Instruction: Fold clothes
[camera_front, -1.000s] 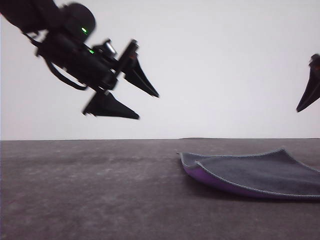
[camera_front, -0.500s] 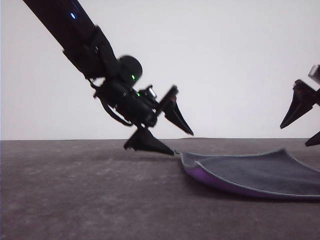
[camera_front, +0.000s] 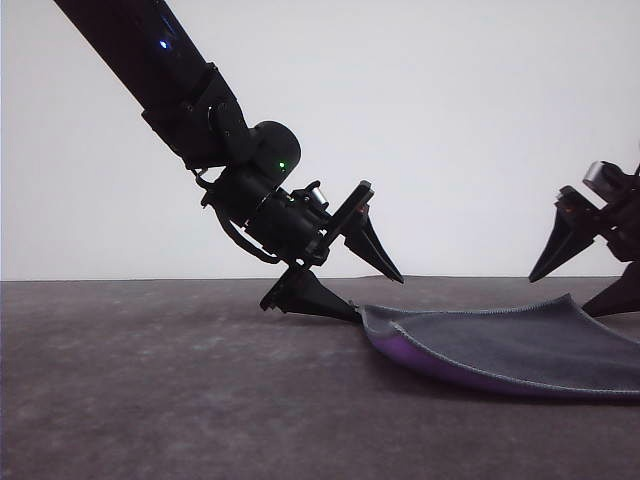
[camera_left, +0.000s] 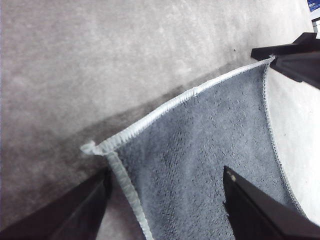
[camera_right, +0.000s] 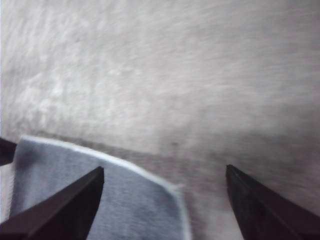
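A grey, matte tabletop (camera_front: 180, 400) carries one small cloth (camera_front: 510, 350), dark grey face up with a purple underside at its near edge, its raised corner touching the lower finger of the left tool (camera_front: 378, 297).

**Cloth at my 2 o'clock, a gripper at each end**

I see the cloth (camera_front: 510, 345) lying on the table (camera_front: 180, 380), off toward 2 o'clock from me. My left gripper (camera_front: 378, 295) sits at its 9 o'clock corner, lower finger on the table beside the edge. My right gripper (camera_front: 570, 290) hangs over its 3 o'clock end.
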